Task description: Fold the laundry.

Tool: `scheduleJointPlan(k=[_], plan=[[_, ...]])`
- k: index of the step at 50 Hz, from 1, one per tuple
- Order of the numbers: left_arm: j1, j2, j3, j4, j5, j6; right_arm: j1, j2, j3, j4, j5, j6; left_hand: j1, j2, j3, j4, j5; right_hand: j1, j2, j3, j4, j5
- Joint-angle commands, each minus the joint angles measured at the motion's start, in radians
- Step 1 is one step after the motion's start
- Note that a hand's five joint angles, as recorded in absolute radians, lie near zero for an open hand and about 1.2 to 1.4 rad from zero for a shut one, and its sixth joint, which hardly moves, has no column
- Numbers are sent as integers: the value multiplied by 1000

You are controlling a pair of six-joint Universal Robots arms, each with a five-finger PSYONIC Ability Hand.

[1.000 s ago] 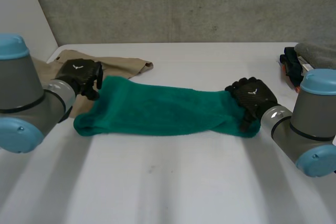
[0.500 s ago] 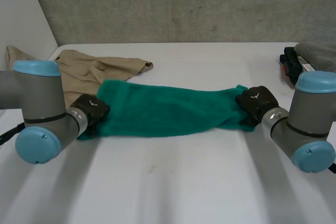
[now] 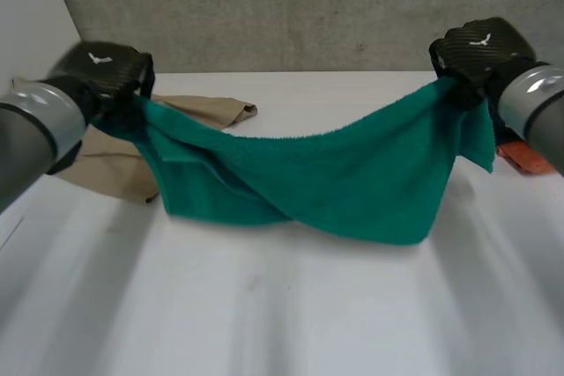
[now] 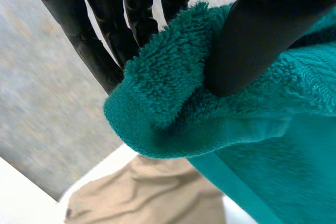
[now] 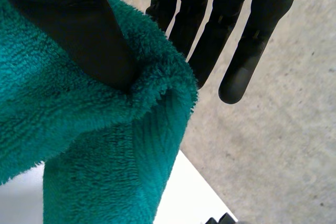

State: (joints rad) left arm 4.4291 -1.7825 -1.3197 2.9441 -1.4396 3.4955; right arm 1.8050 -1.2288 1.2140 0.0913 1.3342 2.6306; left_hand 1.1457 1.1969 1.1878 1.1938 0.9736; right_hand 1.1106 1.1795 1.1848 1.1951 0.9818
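Where the towel hangs: strung between the two raised hands, one end in each, green and thick-piled, above the bench.
Sag: the top edge dips in a curve from both hands to its lowest point left of the middle.
Lower folds: they hang clear of the bench, a doubled layer to the left and a longer drape right of the middle.
Left hand: up at the far left, closed on the towel's left end. In the left wrist view the thumb presses the rolled hem against straight fingers behind it.
Right hand: up at the far right, closed on the towel's right end. In the right wrist view the thumb pins the pile on one side, with straight fingers on the other.
Loose flap: a short piece of towel hangs down just right of the right hand.
Beige cloth: crumpled on the bench at the far left, below the left hand, its right part hidden behind the towel's left end.
Orange thing: on the bench at the right edge, beneath the right arm; what it is cannot be told.
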Motion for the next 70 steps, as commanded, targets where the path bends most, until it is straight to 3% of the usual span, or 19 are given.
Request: scheduleJointPlan(k=[1, 5, 6, 8, 9, 10, 12, 16, 19, 23, 26, 34, 41, 45, 50, 56, 57, 59, 70], plan=[[-27, -352, 173, 1, -106, 19, 56, 289, -163, -45, 109, -20, 251, 199, 208, 202, 248, 286, 217, 211, 201, 240], [-34, -526, 316, -13, -165, 33, 88, 421, -229, -155, 143, -26, 245, 194, 203, 197, 243, 286, 217, 211, 201, 240], [-36, -553, 342, -19, -167, 33, 92, 440, -235, -177, 145, -24, 135, 83, 92, 86, 132, 242, 173, 167, 157, 196], [-43, -587, 384, -31, -162, 30, 102, 475, -243, -228, 149, -18, -188, -239, -230, -236, -190, -307, -376, -381, -392, -353], [-51, -604, 419, -46, -151, 36, 111, 503, -242, -282, 160, -11, -620, -671, -662, -668, -622, -796, -865, -870, -881, -842], [-57, -610, 431, -53, -151, 37, 117, 512, -240, -312, 172, -4, -775, -826, -817, -823, -778, -936, -1005, -1010, -1021, -982], [-69, -607, 444, -63, -165, 40, 131, 511, -228, -379, 224, 12, -971, -1022, -1013, -1019, -974, -936, -1005, -1010, -1021, -982], [-65, -536, 433, -47, -206, 42, 146, 447, -167, -407, 295, 51, -971, -1022, -1013, -1019, -974, -936, -1005, -1010, -1021, -982], [-59, -467, 375, -24, -217, 43, 148, 364, -104, -389, 300, 69, -971, -1022, -1013, -1019, -974, -936, -1005, -1010, -1021, -982], [-37, -361, 236, 47, -199, 65, 146, 217, 27, -296, 258, 69, -971, -1022, -1013, -1019, -974, -936, -1005, -1010, -1021, -982], [-24, -278, 81, 125, -158, 131, 137, 111, 152, -147, 182, 19, -971, -1022, -1013, -1019, -974, -928, -997, -1002, -1013, -974], [-14, -242, -107, 204, -61, 263, 90, 51, 357, 25, 83, -90, -777, -828, -819, -825, -779, -543, -612, -617, -627, -589], [3, -264, -118, 205, -58, 272, 82, 98, 472, -115, 37, -112, -797, -848, -839, -845, -800, -507, -576, -581, -592, -553], [1, -264, -111, 208, -59, 269, 91, 147, 492, -246, 48, -145, -815, -866, -857, -863, -817, -633, -702, -707, -718, -679], [-2, -261, -111, 211, -59, 263, 99, 195, 496, -395, 75, -176, -847, -898, -889, -895, -850, -607, -676, -682, -692, -653], [-4, -264, -118, 211, -59, 252, 116, 241, 490, -544, 103, -198, -856, -907, -898, -904, -858, -323, -392, -397, -408, -369], [-5, -264, -119, 211, -58, 252, 120, 242, 490, -582, 106, -202, -856, -907, -898, -904, -858, -11, -80, -86, -96, -57], [-7, -265, -121, 211, -56, 250, 125, 241, 490, -622, 109, -208, -856, -907, -898, -904, -858, 285, 216, 210, 200, 239], [-30, -273, -121, 240, -55, 244, 160, 86, 492, -647, 111, -149, -915, -966, -957, -963, -917, 286, 217, 211, 201, 240]])
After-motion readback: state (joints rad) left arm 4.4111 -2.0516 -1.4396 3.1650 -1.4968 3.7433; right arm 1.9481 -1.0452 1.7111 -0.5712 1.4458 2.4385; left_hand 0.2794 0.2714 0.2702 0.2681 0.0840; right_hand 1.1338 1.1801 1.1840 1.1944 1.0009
